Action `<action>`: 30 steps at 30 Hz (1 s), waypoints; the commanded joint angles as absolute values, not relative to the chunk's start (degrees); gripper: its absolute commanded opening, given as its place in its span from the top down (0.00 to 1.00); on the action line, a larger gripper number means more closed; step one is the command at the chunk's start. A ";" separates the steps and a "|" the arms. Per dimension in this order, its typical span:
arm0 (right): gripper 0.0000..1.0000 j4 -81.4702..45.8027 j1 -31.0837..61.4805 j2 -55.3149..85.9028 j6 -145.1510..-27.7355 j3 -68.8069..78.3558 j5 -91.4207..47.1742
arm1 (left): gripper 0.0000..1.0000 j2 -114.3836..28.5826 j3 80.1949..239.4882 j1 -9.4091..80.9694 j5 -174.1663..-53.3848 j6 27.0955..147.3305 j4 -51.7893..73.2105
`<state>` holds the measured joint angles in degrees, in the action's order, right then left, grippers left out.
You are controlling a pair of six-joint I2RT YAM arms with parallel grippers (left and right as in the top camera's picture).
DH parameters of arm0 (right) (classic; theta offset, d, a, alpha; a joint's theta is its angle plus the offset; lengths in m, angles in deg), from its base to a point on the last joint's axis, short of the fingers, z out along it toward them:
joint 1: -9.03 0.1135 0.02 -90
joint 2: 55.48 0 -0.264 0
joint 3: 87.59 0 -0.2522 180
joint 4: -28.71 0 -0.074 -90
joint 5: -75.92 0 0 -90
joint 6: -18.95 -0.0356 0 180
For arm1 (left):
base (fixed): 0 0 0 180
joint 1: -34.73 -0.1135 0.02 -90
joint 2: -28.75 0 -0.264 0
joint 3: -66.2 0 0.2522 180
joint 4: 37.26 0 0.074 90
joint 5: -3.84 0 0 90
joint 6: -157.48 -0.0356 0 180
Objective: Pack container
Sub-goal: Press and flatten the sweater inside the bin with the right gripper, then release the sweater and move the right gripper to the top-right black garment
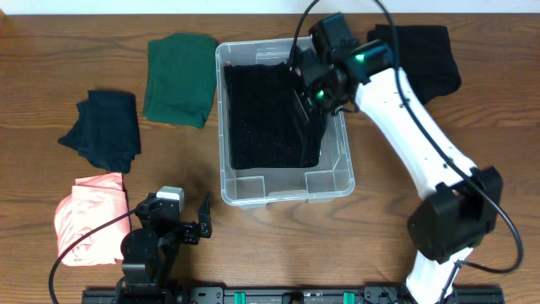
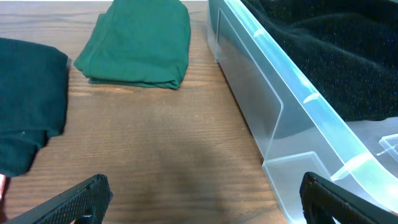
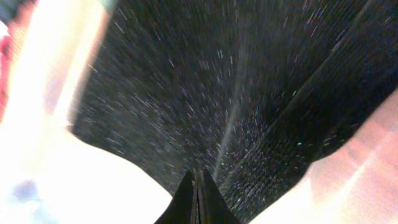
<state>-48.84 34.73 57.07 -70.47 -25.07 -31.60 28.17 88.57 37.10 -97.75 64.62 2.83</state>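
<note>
- Left gripper [image 2: 205, 182], jaws spread wide, hangs low over bare table [image 1: 253, 245]. There is a clear lane of wood ahead, right up to the green garment [image 1: 179, 78].
- That lane is hemmed in: the container [image 1: 221, 127] wall on its right, the dark navy garment [image 1: 105, 127] on its left.
- Inside the container, the black knit garment [image 1: 266, 114] covers most of the floor. Only the near strip is bare.
- Right gripper [image 3: 198, 186], jaws together, is up high, holding the knit's edge. The right arm [image 1: 413, 127] crosses the right rim and blocks that side.
- Pink garment [image 1: 91, 215] lies just left of the left gripper.
</note>
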 commanded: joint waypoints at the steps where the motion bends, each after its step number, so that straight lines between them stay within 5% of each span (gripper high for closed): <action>1: 0.99 -48.62 35.47 60.29 -67.12 -20.68 -29.33 | 0.02 28.47 87.45 37.17 -97.51 64.34 2.77; 13: 0.99 -45.25 35.47 63.98 -67.12 -16.02 -23.34 | 0.02 28.47 87.45 37.17 -97.51 64.34 2.77; 30: 0.98 -44.49 32.24 46.43 -72.89 -28.66 -17.89 | 0.02 28.47 87.45 37.17 -97.51 64.34 2.77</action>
<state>-44.66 34.44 49.29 -68.72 -27.74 -22.57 28.17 88.57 37.10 -97.78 64.62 2.83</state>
